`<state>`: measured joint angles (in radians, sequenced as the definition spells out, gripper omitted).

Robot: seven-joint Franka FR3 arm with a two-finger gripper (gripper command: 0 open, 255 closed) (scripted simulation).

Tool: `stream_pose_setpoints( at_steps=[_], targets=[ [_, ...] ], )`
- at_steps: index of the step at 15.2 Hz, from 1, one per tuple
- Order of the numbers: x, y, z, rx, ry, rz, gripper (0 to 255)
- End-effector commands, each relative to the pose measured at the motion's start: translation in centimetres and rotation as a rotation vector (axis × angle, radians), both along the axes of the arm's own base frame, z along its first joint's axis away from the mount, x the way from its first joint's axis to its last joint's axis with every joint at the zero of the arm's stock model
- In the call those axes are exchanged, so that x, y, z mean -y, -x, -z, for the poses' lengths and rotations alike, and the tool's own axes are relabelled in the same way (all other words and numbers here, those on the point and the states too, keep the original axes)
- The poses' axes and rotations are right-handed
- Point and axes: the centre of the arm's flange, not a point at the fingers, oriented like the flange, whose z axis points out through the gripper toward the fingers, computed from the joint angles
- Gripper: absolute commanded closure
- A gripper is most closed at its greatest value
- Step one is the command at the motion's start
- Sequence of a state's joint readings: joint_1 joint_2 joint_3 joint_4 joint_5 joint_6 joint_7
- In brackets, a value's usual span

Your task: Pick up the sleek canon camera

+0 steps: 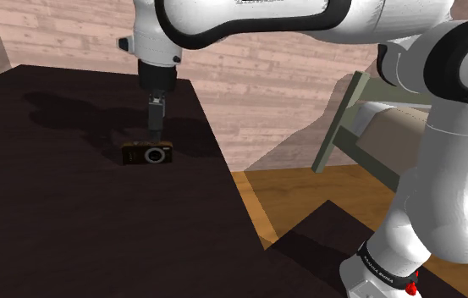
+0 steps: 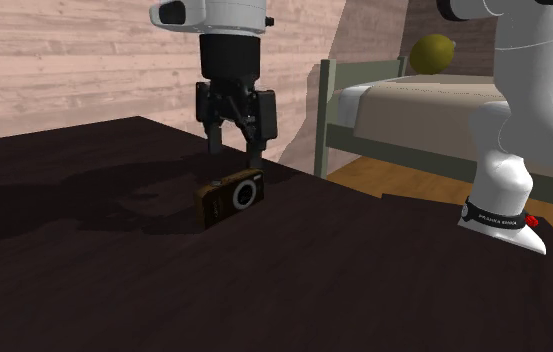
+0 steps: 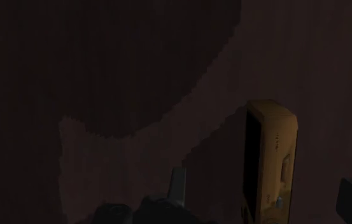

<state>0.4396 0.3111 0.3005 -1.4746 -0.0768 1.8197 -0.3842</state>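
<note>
Subject: the camera (image 2: 232,198), a tan-bodied unit with a black front and a round lens. It stands upright on its base on the dark desk (image 2: 364,280), near the desk's far edge in the second exterior view.

Hand (image 2: 233,150): it hangs directly above the camera, pointing straight down. The fingers (image 2: 255,150) are spread wide and hold nothing. The tips sit just above the camera's top edge and are not touching it.

Governing relation: in the wrist view the camera's thin top edge lies between the two fingers. Its long axis runs crosswise to the line joining them, so the fingers would close on the front and back faces, across the thin dimension. The camera is not centred in the gap. It sits nearer one finger and leaves more room on the other side.

Judgement: the approach is lined up for a straight descent. A small sideways correction would even out contact, since otherwise the nearer finger may touch first and tip or slide the upright body.
</note>
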Motion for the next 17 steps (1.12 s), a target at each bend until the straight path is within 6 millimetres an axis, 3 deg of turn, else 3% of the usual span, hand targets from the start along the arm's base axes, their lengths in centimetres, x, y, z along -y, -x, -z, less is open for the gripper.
stream_pose_setpoints(
  at_steps=[1, 10, 11, 17],
  targets=[
    [-2.2, 0.7, 0.8, -0.005, 0.004, -0.049, 0],
    [-2.2, 0.7, 4.8, -0.005, 0.004, -0.049, 0],
    [-2.1, 0.8, 4.8, -0.004, 0.004, -0.05, 255],
    [-2.1, 0.8, 4.8, -0.004, 0.004, -0.05, 255]
  ],
)
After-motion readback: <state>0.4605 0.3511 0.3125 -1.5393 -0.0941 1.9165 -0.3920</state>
